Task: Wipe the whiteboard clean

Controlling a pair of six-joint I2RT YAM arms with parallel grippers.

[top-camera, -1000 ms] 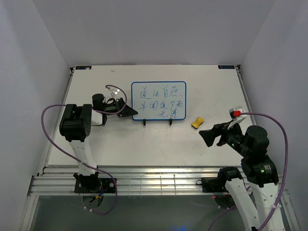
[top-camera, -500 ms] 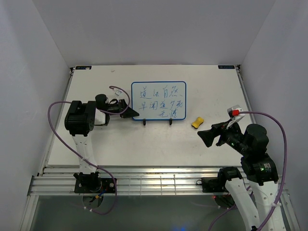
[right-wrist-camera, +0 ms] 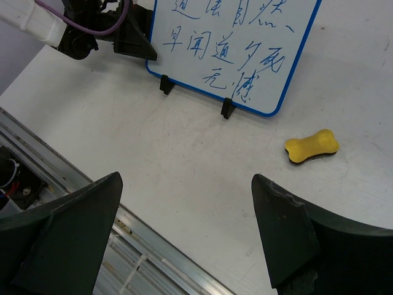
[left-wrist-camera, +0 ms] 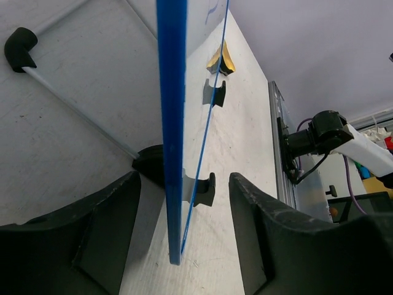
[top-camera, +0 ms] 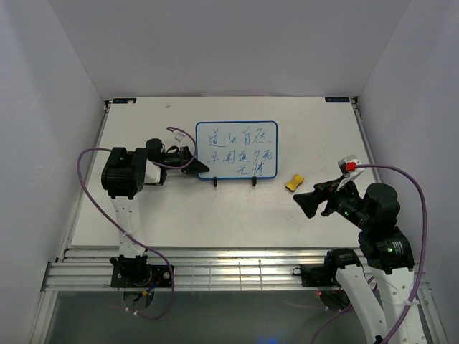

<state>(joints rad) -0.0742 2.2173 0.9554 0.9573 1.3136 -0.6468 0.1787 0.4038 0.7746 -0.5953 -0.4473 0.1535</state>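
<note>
The whiteboard (top-camera: 237, 150) stands upright on two black feet mid-table, blue-framed, covered in blue handwriting; it also shows in the right wrist view (right-wrist-camera: 236, 43). My left gripper (top-camera: 199, 165) is open at the board's left edge; in the left wrist view the blue frame (left-wrist-camera: 171, 123) stands edge-on between the two fingers, touching neither. The yellow bone-shaped eraser (top-camera: 295, 182) lies right of the board, also in the right wrist view (right-wrist-camera: 311, 147). My right gripper (top-camera: 310, 203) is open and empty, hovering above the table near the eraser, in front of it.
The table's right edge has a metal rail (top-camera: 364, 143). An aluminium rail (top-camera: 237, 269) runs along the near edge. White walls enclose the table on three sides. The left arm's purple cable (top-camera: 86, 179) loops beside it.
My left gripper has moved right, up to the board's left edge, with the arm turning inward. My right gripper has not moved and stays open.
</note>
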